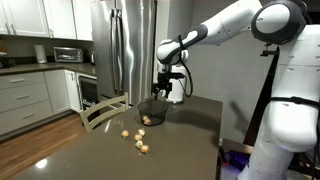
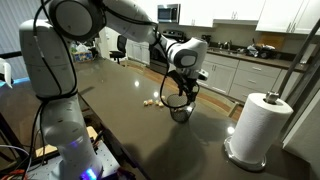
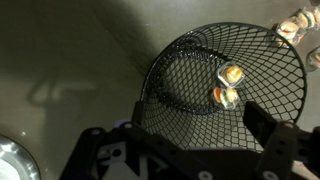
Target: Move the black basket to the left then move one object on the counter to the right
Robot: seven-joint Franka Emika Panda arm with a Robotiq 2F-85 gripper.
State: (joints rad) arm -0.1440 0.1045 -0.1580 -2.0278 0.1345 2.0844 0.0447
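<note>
Kitchen counter (image 1: 195, 125), dark and smooth, carries the black basket (image 3: 190, 70) directly beneath the tool (image 3: 185, 150); jaws spread wide, astride the near rim; golden pieces (image 3: 228, 85) lie inside; thin wire mesh looks light, springy and easily bent; pinch the rim wire.

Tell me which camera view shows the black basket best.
The wrist view: the black basket looks large, its mesh clear. In both exterior views it is small and faint, below the gripper.
</note>
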